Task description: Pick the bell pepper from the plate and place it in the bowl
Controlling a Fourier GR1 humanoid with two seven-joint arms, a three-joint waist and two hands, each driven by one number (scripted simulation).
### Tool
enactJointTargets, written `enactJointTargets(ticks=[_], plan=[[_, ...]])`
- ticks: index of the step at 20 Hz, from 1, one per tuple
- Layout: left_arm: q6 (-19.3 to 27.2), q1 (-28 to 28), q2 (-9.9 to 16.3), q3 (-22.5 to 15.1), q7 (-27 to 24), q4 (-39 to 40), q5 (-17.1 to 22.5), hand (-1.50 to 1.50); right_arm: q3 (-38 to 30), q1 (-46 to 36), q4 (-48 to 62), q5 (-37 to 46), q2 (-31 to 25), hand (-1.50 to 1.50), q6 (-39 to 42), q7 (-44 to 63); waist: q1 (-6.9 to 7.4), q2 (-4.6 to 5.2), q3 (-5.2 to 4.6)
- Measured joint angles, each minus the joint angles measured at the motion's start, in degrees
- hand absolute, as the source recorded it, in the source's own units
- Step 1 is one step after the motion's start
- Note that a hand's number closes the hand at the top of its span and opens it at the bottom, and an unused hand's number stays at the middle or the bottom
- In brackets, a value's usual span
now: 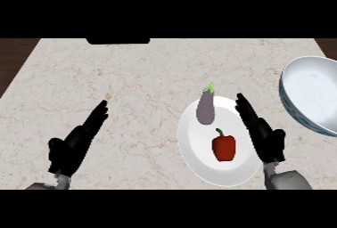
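A red bell pepper (223, 148) with a green stem lies on the near half of a white plate (197, 151). A purple eggplant (206, 107) rests at the plate's far edge. The white bowl (316, 95) sits at the right edge of the view, partly cut off. My right hand (263, 133) is open with straight fingers, over the plate's right rim just right of the pepper, not touching it. My left hand (77, 142) is open on the left side of the counter, far from the plate.
The marble counter (145, 71) stretches to a dark wooden edge at the left and right. A dark object (118, 41) sits at the counter's far edge.
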Motion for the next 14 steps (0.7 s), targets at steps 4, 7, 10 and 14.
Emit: enactJointTargets(ticks=[4,7,10,14], plan=[[2.08,-1.07,-0.39,2.71,-0.20,-1.60,-0.76,0.00,4.44,0.13,-3.85,5.18,1.57,1.50,-3.32,4.90,-0.37,1.04,-0.95],[4.81,-3.16,-1.91,4.11,-0.85,-1.36,-1.83,0.00,8.61,-0.50,-5.39,13.39,-1.32,1.50,-5.51,9.39,-0.58,0.96,-1.75],[6.08,-2.90,-2.65,5.33,-1.23,-1.29,-1.42,0.00,7.21,0.94,-7.37,21.54,-0.45,-1.50,-16.75,9.36,-2.21,0.73,-1.77],[7.48,-3.66,-4.19,5.90,-1.73,-0.58,-1.63,0.00,10.17,6.88,-12.88,26.21,6.66,-1.50,-29.31,2.98,-2.60,1.09,-1.56]])
